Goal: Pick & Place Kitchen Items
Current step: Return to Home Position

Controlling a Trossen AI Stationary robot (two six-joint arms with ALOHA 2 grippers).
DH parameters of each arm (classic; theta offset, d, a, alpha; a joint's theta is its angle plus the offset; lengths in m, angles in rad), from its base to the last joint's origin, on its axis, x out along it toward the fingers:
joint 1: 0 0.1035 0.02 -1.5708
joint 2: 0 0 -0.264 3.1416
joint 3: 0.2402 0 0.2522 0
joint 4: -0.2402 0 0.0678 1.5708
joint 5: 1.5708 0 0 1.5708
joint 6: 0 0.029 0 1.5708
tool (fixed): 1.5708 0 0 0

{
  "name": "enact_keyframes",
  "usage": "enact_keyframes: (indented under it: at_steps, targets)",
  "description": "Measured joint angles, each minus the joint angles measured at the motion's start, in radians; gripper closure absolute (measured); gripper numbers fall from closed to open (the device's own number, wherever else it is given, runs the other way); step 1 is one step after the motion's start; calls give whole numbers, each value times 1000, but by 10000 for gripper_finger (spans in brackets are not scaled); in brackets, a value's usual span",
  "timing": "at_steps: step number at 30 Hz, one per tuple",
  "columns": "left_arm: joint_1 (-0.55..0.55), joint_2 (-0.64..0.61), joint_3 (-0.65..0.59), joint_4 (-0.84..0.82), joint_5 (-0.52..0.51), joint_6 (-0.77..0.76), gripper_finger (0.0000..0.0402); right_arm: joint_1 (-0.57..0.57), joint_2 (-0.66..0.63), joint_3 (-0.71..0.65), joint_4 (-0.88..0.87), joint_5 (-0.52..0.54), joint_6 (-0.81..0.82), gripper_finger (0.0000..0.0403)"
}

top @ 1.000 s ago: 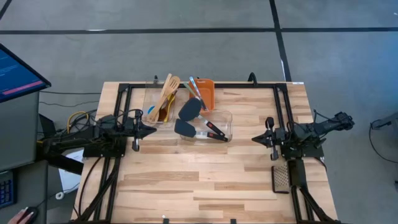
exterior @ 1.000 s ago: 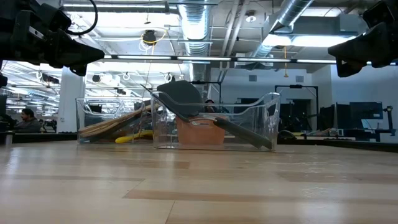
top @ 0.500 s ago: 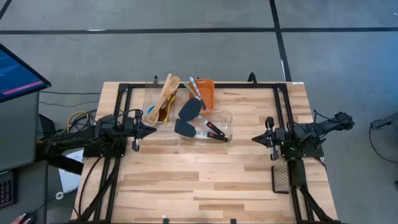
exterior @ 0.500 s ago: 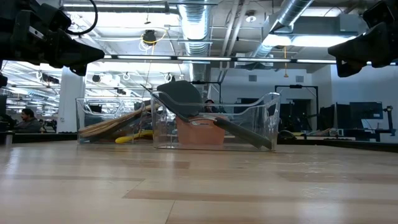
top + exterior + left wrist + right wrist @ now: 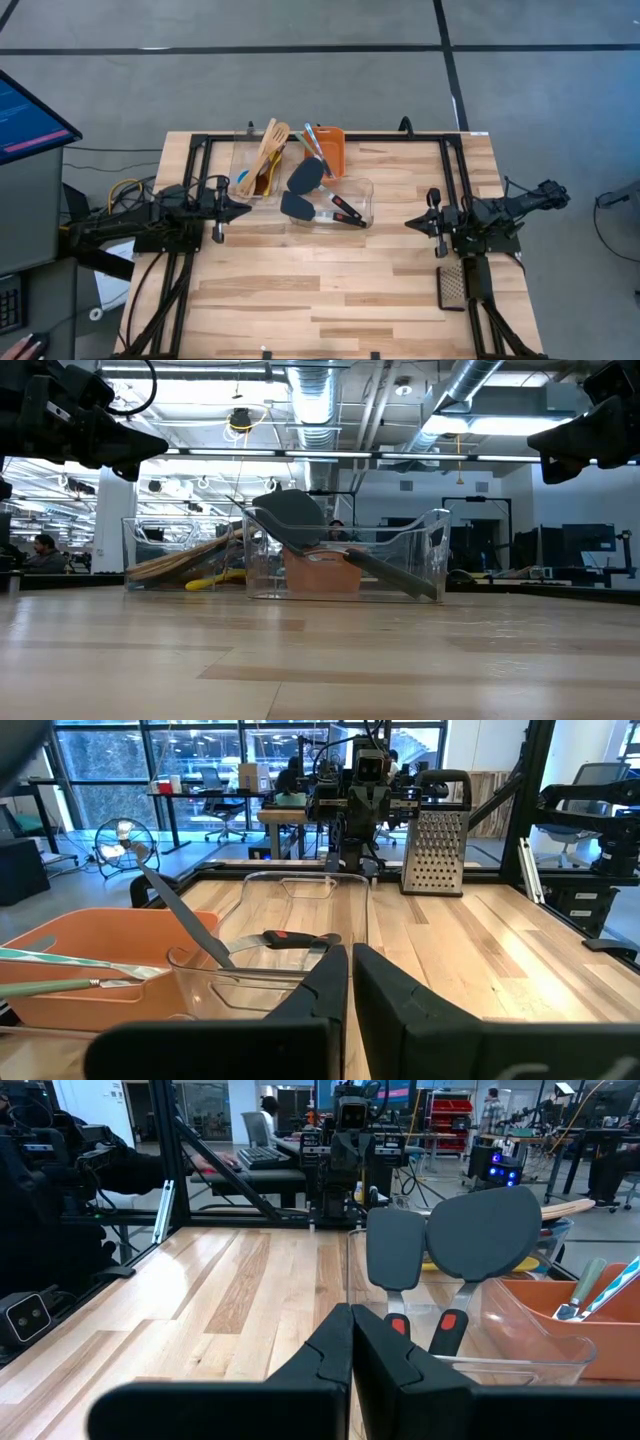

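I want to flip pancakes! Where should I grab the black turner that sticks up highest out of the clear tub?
Probably by the neck just below the flat head, coming straight down from above. The black turner leans, head up past the clear tub's rim; its handle end lies low between the walls beside another turner.

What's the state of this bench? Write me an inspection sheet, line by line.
Surface: pale wooden plank table, black frame rails along its edges.
Job's things: wooden spoons and slotted spatula in the rear clear plastic tub; two black turners in the nearer clear tub; a green-handled and a blue-and-white-handled utensil in the orange rectangular bin.
Clutter: metal grater by the right arm.
Grippers: left gripper and right gripper shut, empty, one on either side of the tubs.
Cables: yellow cables off the table's left edge.
Surroundings: monitor at left; grey floor.
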Motion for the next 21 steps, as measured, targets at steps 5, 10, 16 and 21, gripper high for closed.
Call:
enact_keyframes:
  at_steps: [5,10,16,21]
  targets:
    - [0,0,0,0,0,0,394,0,0,0,0,0,0,403]
    - [0,0,0,2,0,0,394,0,0,0,0,0,0,403]
    - [0,0,0,8,0,0,394,0,0,0,0,0,0,403]
    - [0,0,0,9,0,0,394,0,0,0,0,0,0,403]
